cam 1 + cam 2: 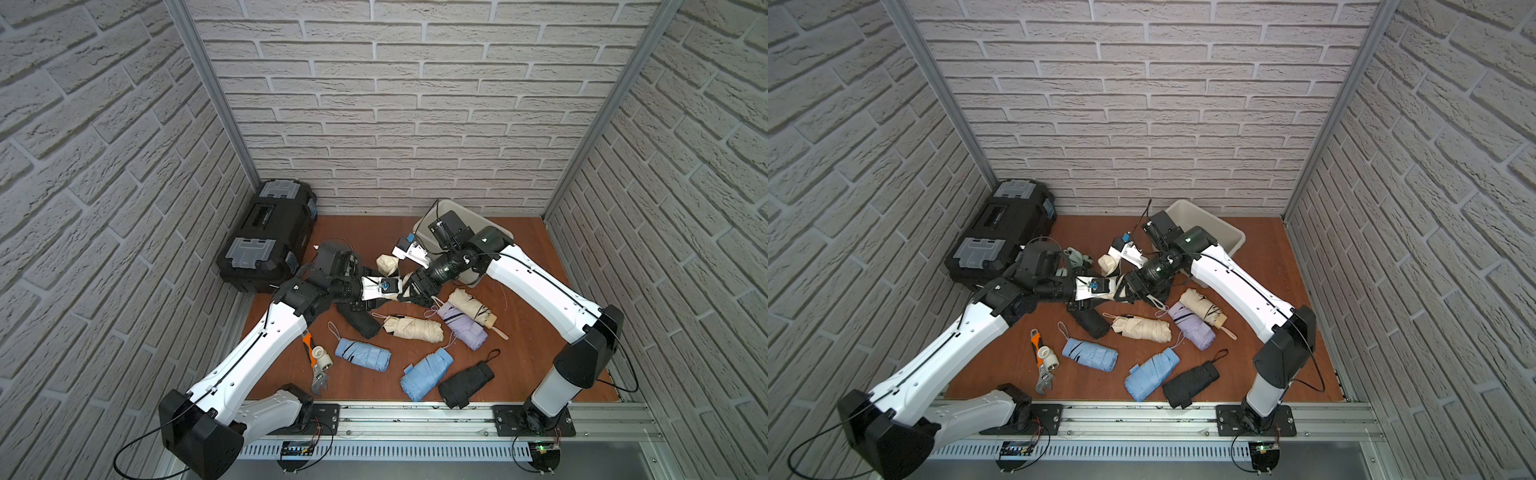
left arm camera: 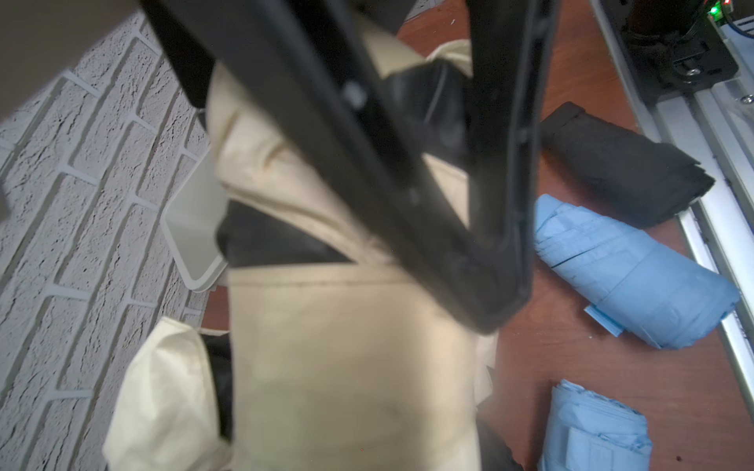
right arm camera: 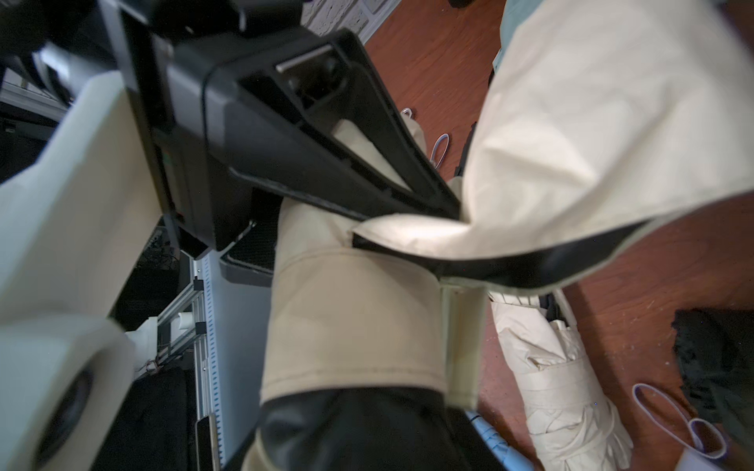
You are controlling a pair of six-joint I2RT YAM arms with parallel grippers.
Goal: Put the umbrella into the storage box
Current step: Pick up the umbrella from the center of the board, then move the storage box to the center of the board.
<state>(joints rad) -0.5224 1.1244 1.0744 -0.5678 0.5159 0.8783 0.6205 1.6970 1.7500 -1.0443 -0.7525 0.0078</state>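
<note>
Left arm (image 1: 249,357), nearest the lens: elbow low by the front rail, forearm reaching up-table toward the centre, wrist roughly level. Right arm (image 1: 540,286): forearm angled inward, wrist bent down just in front of the storage box (image 1: 459,206), which sits at the back wall. Both grippers meet mid-table on the cream umbrella (image 3: 351,326). It is held clear of the table (image 1: 523,340), left of the box, not inside. Left gripper (image 1: 397,289): jaws narrowed around the roll, one finger pressed into the fabric. Right gripper (image 1: 415,297): jaw state not discernible.
</note>
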